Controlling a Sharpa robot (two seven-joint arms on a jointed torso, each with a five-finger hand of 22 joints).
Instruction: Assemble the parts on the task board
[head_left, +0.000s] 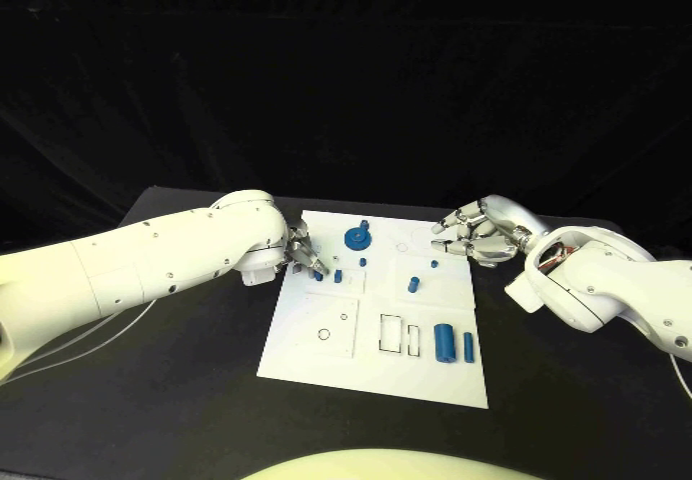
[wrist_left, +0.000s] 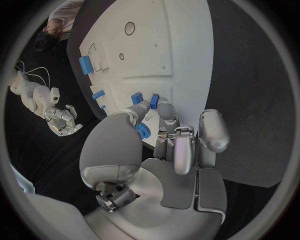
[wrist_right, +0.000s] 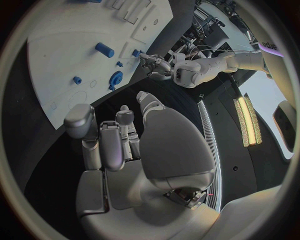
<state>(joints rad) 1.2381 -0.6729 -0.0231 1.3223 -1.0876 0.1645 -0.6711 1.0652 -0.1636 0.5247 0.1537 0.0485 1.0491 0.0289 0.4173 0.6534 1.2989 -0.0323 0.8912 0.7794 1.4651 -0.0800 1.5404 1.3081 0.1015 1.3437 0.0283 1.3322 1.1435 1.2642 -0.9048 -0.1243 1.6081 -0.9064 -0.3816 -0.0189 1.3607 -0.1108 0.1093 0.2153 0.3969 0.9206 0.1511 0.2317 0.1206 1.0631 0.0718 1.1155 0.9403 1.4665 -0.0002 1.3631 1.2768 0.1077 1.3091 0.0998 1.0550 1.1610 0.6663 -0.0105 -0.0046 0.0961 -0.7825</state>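
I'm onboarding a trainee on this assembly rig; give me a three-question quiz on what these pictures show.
1. True or false: the silver right hand holds a blue part.
2. Which hand has its fingers at the small blue parts near the white task board's left edge? A) left hand B) right hand
3. Fill in: the round blue gear-shaped part lies toward the board's ____ edge, far or near.

Key: 1 false; 2 A; 3 far.
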